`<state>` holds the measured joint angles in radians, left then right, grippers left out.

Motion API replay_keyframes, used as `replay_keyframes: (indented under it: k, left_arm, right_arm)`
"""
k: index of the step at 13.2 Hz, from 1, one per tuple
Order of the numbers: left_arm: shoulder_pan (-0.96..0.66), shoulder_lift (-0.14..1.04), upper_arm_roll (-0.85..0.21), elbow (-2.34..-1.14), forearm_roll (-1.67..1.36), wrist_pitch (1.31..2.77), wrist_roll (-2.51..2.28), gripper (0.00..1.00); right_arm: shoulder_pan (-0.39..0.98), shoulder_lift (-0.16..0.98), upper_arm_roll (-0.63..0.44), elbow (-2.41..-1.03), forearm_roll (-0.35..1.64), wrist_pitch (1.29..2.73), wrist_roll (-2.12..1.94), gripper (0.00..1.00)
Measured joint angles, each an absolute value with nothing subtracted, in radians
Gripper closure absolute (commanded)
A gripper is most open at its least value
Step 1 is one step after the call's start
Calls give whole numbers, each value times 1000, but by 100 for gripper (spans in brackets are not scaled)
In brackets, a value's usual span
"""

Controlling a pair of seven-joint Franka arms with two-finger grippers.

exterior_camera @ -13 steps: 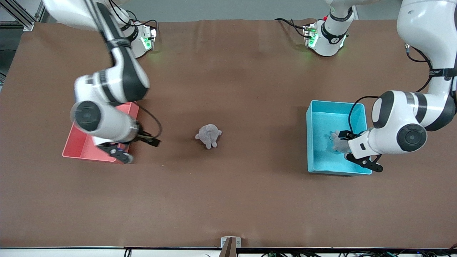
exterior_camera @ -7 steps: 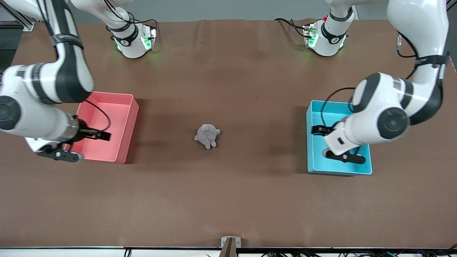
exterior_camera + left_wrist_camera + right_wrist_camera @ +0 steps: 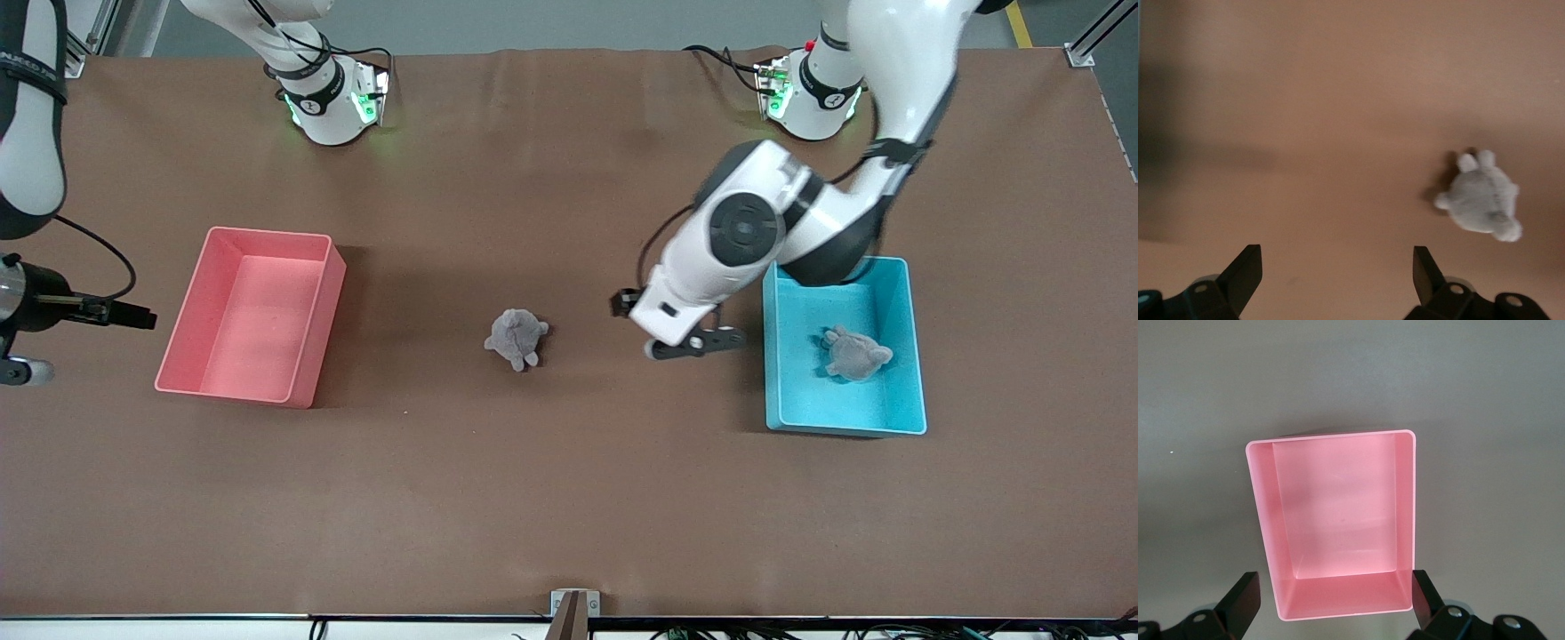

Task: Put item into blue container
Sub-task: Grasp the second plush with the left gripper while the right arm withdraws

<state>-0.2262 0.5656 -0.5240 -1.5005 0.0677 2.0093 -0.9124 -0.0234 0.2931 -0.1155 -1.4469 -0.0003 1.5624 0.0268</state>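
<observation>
One toy point(image 3: 855, 353) is lying in the bin point(image 3: 916, 356) toward the left arm's end; another toy point(image 3: 516, 337) is sitting mid-table, between both bins, with the second bin point(image 3: 331, 293) toward the right arm's end.

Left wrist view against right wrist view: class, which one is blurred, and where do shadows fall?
Left wrist view: soft and smeared, the grey plush toy fuzzy, a dark shadow band across the table. Right wrist view: sharp, the pink bin crisp-edged, with only faint shading inside its walls.

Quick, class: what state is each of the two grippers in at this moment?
Left gripper: open, holding nothing, over bare table between the grey plush toy and the blue container.
Right gripper: open, holding nothing, beside the pink bin.
</observation>
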Motion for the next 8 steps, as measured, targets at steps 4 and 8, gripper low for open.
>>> replay_keyframes:
  k: [4,8]
  left_arm:
    - [-344,703,-521,-1498,68,2300,-1082,1]
    - [-379,791,-520,-1488,68,2459,-1149,1]
  right_arm:
    - [-26,294,-113,-1445,0,1562,28,0]
    - [-18,295,-95,-1415,0,1564,27,0]
